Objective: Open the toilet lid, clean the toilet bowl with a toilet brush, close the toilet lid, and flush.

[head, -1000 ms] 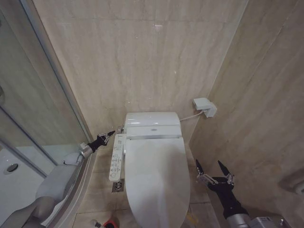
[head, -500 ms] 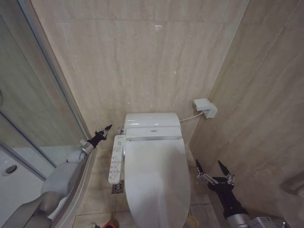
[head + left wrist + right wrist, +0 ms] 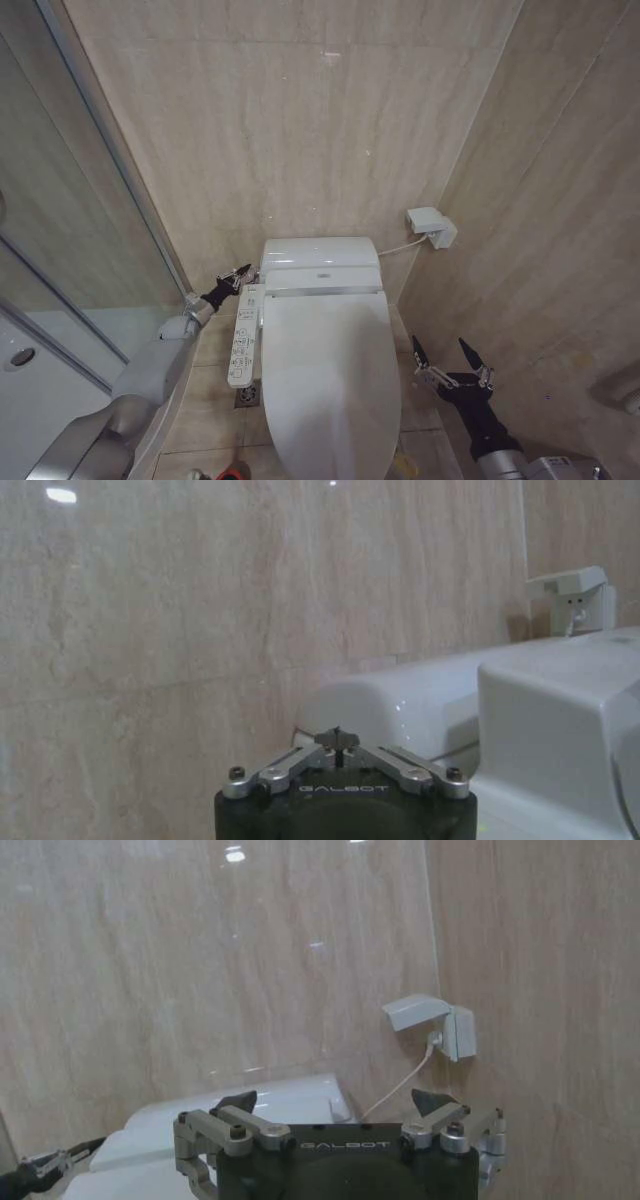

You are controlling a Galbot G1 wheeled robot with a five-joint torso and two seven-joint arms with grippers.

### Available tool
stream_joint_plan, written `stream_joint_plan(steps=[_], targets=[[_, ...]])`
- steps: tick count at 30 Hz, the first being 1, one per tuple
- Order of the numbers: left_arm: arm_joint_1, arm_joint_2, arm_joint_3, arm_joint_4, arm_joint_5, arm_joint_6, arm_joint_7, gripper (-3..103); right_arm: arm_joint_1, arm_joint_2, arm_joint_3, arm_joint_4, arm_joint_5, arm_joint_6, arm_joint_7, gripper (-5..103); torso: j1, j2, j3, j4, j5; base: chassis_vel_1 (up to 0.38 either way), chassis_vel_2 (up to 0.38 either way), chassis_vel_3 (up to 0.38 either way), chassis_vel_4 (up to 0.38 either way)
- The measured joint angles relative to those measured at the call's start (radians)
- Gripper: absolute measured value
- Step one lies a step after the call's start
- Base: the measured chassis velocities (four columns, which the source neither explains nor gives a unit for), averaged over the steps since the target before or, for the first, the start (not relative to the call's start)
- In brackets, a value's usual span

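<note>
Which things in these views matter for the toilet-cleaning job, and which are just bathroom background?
Job:
toilet lid, down
left gripper, shut, beside the tank's left rear corner
right gripper, open, right of the toilet

Background:
control panel
wall socket with cord
shower glass
floor drain

Beige tiled floor (image 3: 215, 385), running between a glass shower enclosure (image 3: 70, 260) and a marble wall. Standing on it, a white toilet (image 3: 325, 340) with the toilet lid (image 3: 330, 375) down. Beside the toilet's base, a small square floor drain (image 3: 246, 394) set into the tiles.
</note>
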Motion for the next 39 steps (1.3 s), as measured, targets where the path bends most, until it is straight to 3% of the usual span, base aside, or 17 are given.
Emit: stream_joint_plan(steps=[6,21,39], targets=[[0.001,0.012,0.001,0.013,0.010,-0.002,0.008,0,0.000,0.000,0.000,0.000,0.000,0.000,0.000,100,0.000,0.000,0.000,0.0002,0.0000,0.000,0.000,0.000,0.000],[-0.064,0.028,0.008,0.126,0.095,-0.030,0.151,0,0.000,0.000,0.000,0.000,0.000,0.000,0.000,100,0.000,0.000,0.000,-0.0001,-0.0001,0.000,0.000,0.000,0.000],[-0.090,0.014,-0.010,0.186,0.131,-0.035,0.176,0,0.000,0.000,0.000,0.000,0.000,0.000,0.000,100,0.000,0.000,0.000,0.0001,-0.0001,0.000,0.000,0.000,0.000]])
